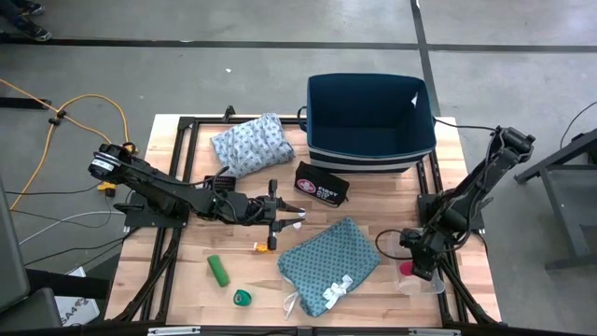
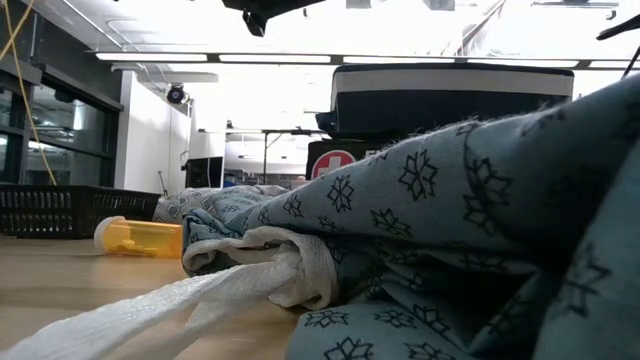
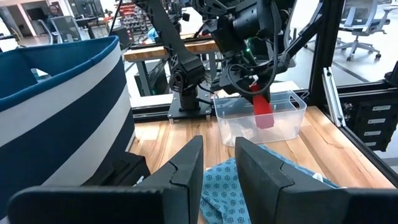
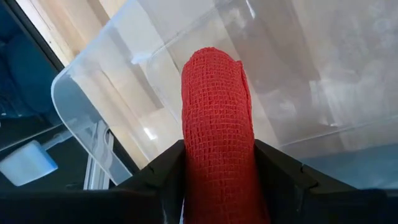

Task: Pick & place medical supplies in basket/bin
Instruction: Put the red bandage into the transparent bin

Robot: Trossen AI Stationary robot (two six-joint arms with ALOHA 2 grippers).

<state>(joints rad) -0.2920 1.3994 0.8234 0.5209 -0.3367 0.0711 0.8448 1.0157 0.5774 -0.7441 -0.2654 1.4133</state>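
My right gripper (image 1: 417,264) is shut on the red roll (image 4: 216,106) and points down over a clear plastic bin (image 3: 261,121) at the table's right near corner. My left gripper (image 1: 284,220) is open above mid-table, just left of the teal cloth with white ties (image 1: 326,261), which lies flat. The pale blue-grey cloth (image 1: 250,145) lies left of the navy basket (image 1: 371,121). A green roll (image 1: 217,270), a green tape ring (image 1: 242,298) and a small orange piece (image 1: 261,246) lie on the wood near the front. My right gripper pinches the red roll between its two fingers (image 4: 283,171), one on each side of the roll's upper part (image 4: 214,155). The fingers come from above, pointing down, along the roll. The roll hangs upright below them, its lower end (image 3: 264,117) inside the clear bin.
A black first-aid pouch (image 1: 322,184) lies in front of the navy basket. A yellow pill bottle (image 2: 140,238) lies on its side on the wood. Black frame rails (image 1: 177,168) run along the table's edges. Bare wood lies between the green roll and the left rail.
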